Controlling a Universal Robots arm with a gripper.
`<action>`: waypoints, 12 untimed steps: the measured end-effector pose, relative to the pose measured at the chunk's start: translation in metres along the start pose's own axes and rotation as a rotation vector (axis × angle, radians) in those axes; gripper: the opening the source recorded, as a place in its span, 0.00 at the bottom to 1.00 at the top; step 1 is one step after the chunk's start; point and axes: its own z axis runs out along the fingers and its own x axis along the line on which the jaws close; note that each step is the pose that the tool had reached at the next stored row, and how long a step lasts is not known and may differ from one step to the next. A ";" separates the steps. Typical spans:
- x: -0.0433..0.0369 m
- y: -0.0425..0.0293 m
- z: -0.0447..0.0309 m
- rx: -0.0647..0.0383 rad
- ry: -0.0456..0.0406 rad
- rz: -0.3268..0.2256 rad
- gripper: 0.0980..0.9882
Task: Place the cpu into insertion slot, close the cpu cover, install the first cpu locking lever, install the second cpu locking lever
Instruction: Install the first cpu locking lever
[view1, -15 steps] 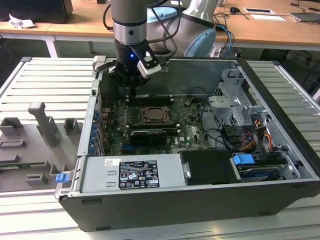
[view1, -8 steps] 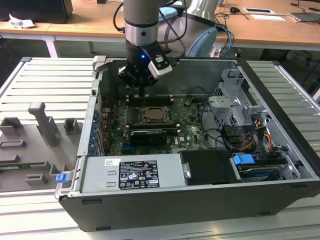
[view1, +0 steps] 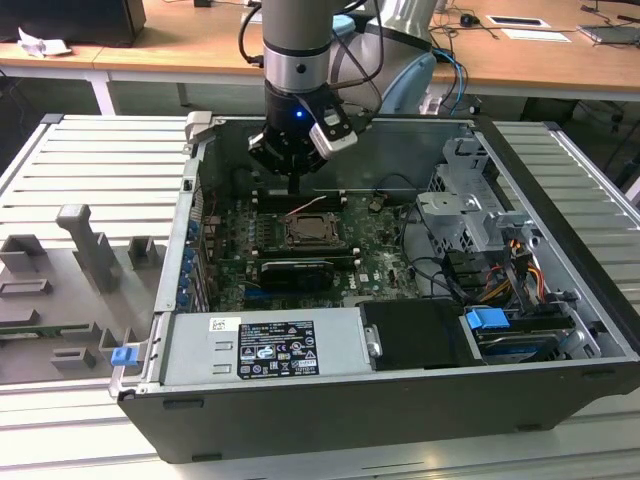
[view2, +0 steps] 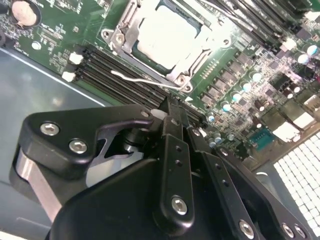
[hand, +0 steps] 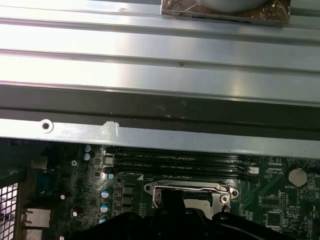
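One thin wire locking lever is standing raised at an angle from the socket, its free end over the memory slots. The gripper is hovering near its free end, fingers drawn together with nothing showing between them. In the exterior view the gripper is hanging inside the open computer case, over the far side of the socket. The cpu is sitting flat in the socket, and the cpu cover is lying down around it, its window framing the chip.

Judging from this, seating a lever is the step in hand. To do it well, the closed fingertips should be meeting the wire close to its free end. They should be pressing down and a little sideways, so that the wire is sliding under its catch rather than springing back. The wire looks thin and rounded and may be slipping off the pads, so a slow push is suiting it best. The approach should also be staying clear of the memory slots and the small capacitors nearby.
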 end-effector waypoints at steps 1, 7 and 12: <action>-0.0006 0.0000 0.0001 0.000 -0.0001 0.000 0.01; -0.0007 0.0000 0.0005 0.000 -0.0001 0.000 0.01; -0.0011 -0.0010 0.0033 -0.049 -0.0034 0.001 0.01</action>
